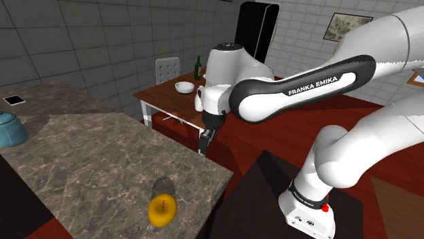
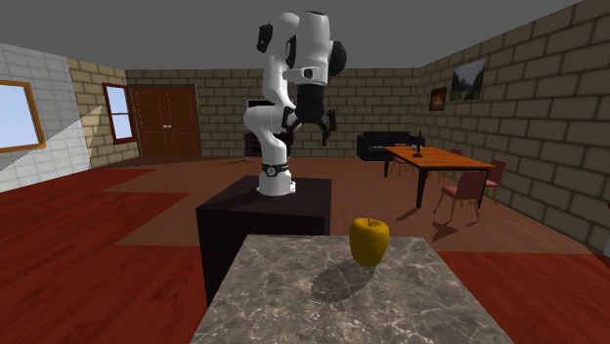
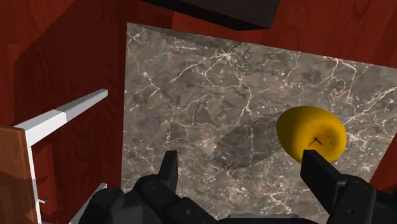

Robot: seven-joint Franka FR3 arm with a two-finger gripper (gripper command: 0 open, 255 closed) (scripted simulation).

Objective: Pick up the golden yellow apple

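Your gripper (image 3: 240, 159) hangs above the counter (image 3: 210, 83), fingers spread wide with nothing between them. The apple (image 3: 310, 133) sits on the counter well below it, off to one side beyond one finger (image 3: 321, 175), untouched.

I get dim, even light; the second exterior view shows a soft shadow (image 2: 337, 281) on the bench (image 2: 440, 305), seven o'clock of the apple (image 2: 370, 241).
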